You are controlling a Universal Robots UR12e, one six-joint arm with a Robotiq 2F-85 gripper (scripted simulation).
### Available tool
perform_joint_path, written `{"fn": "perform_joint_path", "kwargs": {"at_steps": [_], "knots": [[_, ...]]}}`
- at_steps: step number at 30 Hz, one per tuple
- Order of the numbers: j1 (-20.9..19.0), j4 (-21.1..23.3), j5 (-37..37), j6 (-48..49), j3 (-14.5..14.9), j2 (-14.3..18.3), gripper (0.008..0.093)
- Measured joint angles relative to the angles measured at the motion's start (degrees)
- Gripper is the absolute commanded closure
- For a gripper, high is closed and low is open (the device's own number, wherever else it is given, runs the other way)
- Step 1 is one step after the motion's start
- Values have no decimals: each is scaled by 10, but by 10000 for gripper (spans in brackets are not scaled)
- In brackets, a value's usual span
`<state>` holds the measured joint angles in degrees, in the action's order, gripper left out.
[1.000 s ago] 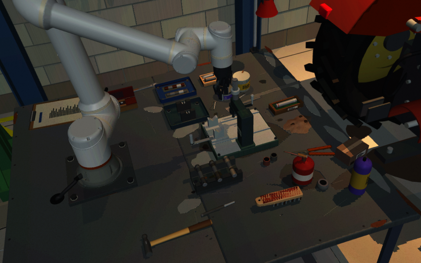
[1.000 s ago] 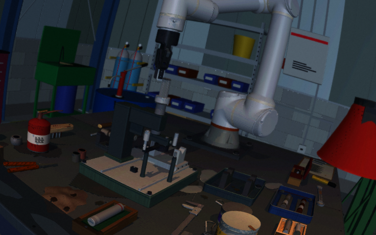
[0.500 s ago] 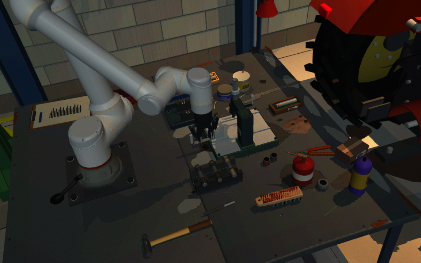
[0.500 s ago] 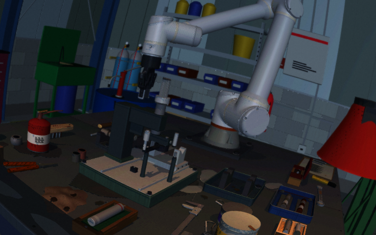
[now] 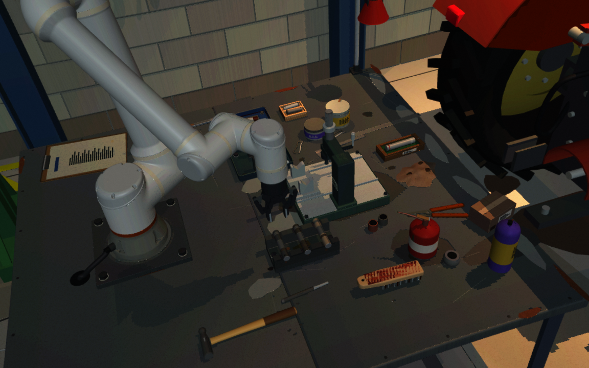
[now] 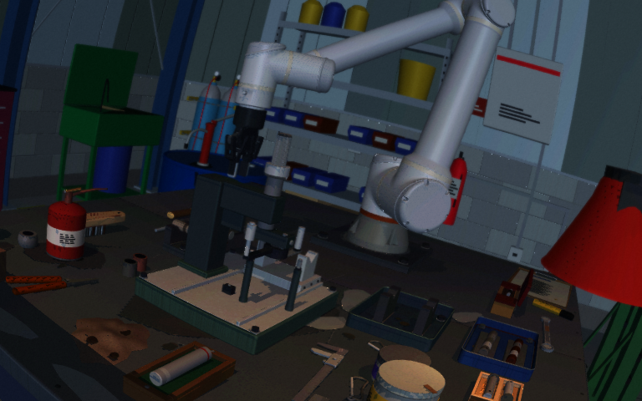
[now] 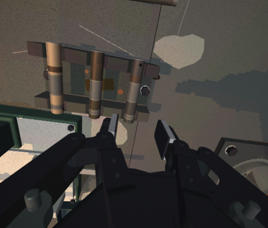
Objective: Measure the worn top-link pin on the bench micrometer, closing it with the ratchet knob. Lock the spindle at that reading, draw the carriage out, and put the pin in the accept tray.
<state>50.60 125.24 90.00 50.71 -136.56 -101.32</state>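
Note:
Three pins lie side by side on a dark rack (image 5: 300,245) (image 7: 94,81) at the front of the bench, and the one nearest my fingers (image 7: 133,90) has a cross hole near its far end. My gripper (image 5: 278,211) (image 6: 241,159) (image 7: 138,133) hangs just behind the rack, above the bench, open and empty. To its right stands the bench micrometer (image 5: 340,181) (image 6: 237,258) on a pale plate with a green rim. Its ratchet knob (image 5: 329,120) (image 6: 279,159) rises on top of the dark frame.
A dark green tray (image 6: 398,318) sits beside the micrometer, with a blue tray (image 6: 499,348) holding two pins further off. A red can (image 5: 424,238), a wire brush (image 5: 390,274) and a hammer (image 5: 246,329) lie toward the front. My arm base (image 5: 132,229) stands to the left.

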Motion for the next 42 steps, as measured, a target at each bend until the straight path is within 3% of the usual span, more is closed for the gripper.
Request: {"fn": "perform_joint_path", "kwargs": {"at_steps": [11,29,42], "knots": [[0,24,0,0,-10,12,514],[1,181,0,0,-64,118,514],[1,196,0,0,-67,129,514]]}}
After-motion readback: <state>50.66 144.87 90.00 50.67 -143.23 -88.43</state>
